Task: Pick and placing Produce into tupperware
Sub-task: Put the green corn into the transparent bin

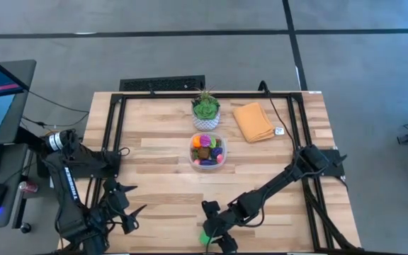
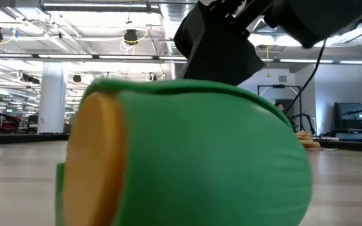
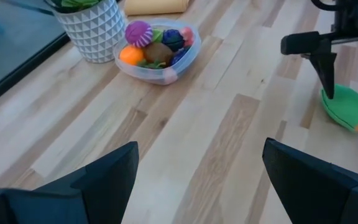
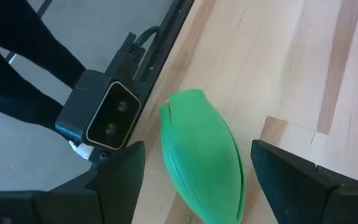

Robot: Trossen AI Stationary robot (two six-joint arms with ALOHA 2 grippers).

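The green toy vegetable (image 4: 202,158) lies on its side at the near edge of the table (image 1: 161,191), right in front of the small black camera (image 4: 107,118) on the table's frame. It is green all round with a flat orange-yellow end (image 2: 96,166). My right gripper (image 4: 194,180) hangs just above it, my 2 fingers (image 4: 300,177) spread wide on either side of it and not touching it.

Farther back, near the middle of the table, the clear container (image 1: 208,151) holds the other toy fruits and vegetables (image 3: 157,43): orange, purple, pink, brown and blue ones piled together. Nothing lies on the bare wood between the green piece and the container.

Just behind the container stands a green plant in a white patterned pot (image 1: 205,112), close to the container's rim. Beside the pot, toward my right side, a folded orange cloth (image 1: 253,121) lies flat.

My left gripper (image 3: 197,171) waits at the near left corner, fingers (image 3: 101,171) spread apart with nothing between them. A black frame (image 1: 115,120) runs along the table's edges.
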